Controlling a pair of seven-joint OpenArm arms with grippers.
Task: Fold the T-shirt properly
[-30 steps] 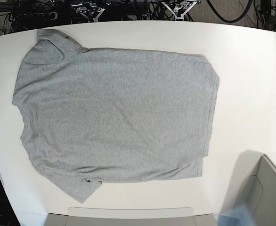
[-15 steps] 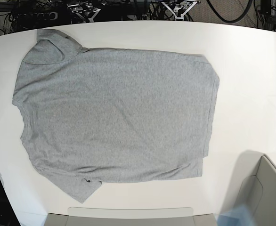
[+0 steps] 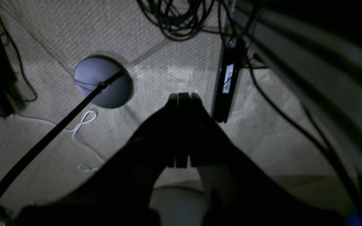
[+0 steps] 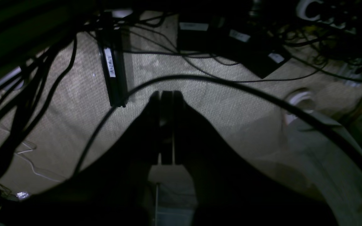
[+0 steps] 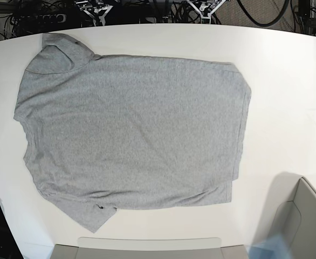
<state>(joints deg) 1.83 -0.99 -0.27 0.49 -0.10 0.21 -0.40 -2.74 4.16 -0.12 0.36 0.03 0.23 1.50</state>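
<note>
On the white table [image 5: 287, 81] you have the T-shirt [image 5: 131, 135] spread flat, plain grey side up, its sleeves toward the table's left edge and its hem toward the right. Neither arm reaches over the table. Your left gripper [image 3: 182, 97] hangs above the carpeted floor [image 3: 156, 34] with its jaws pressed together, holding nothing. Your right gripper [image 4: 166, 94] does likewise, among cables [image 4: 200, 78].
</note>
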